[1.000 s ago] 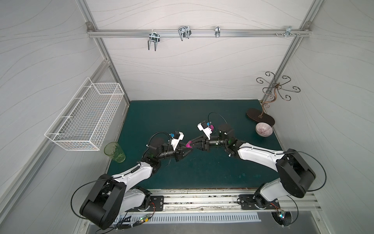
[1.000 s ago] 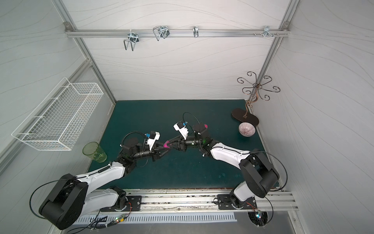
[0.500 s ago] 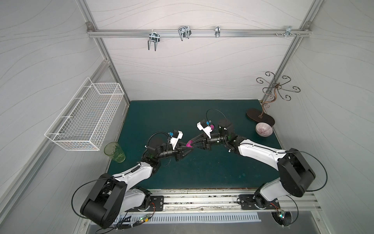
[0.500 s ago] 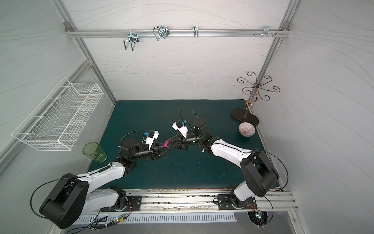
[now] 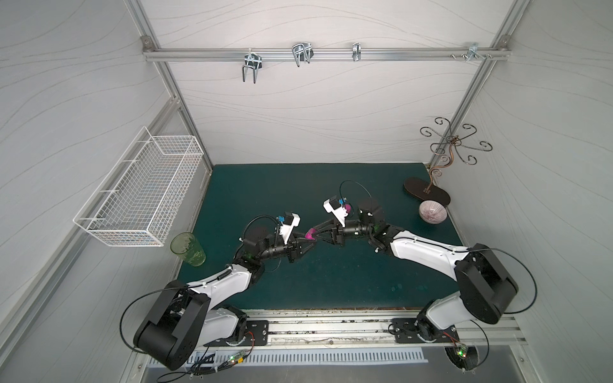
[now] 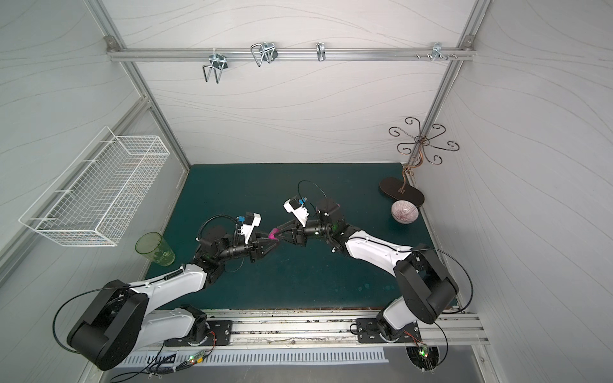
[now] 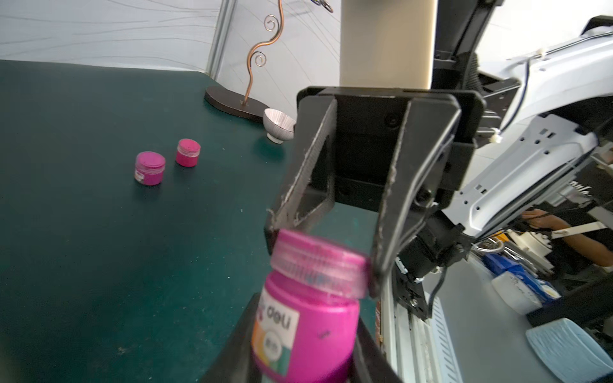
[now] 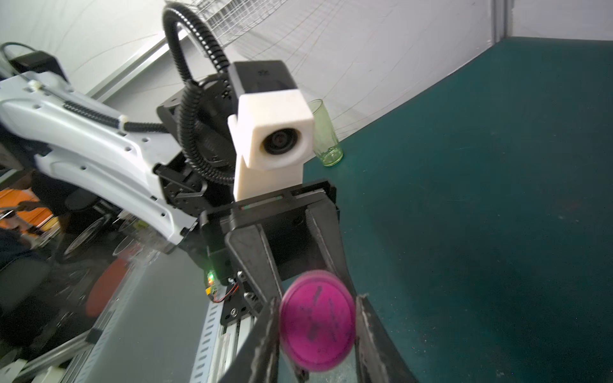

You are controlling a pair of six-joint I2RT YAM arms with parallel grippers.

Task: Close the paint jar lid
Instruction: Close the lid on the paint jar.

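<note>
A magenta paint jar (image 7: 308, 331) with a white label is held above the green mat at the middle of the table, with my left gripper (image 7: 306, 318) shut on its body. Its ribbed magenta lid (image 7: 320, 265) sits on the jar's mouth, slightly tilted. My right gripper (image 7: 326, 255) is shut on the lid's rim from the opposite side. In the right wrist view the lid's flat top (image 8: 317, 326) faces the camera between the right gripper's (image 8: 316, 308) fingers. Both top views show the jar (image 5: 310, 234) (image 6: 273, 234) where the two grippers meet tip to tip.
Two more small magenta jars (image 7: 150, 167) (image 7: 188, 152) stand on the mat further back. A striped bowl (image 5: 432, 212) and a curled metal stand (image 5: 427, 195) sit at the back right. A green cup (image 5: 188, 248) stands at the left edge, under a wire basket (image 5: 139, 195).
The right wrist has turned slightly while gripping the lid, and its cable loop has shifted. The left gripper and the jar have stayed in place.
</note>
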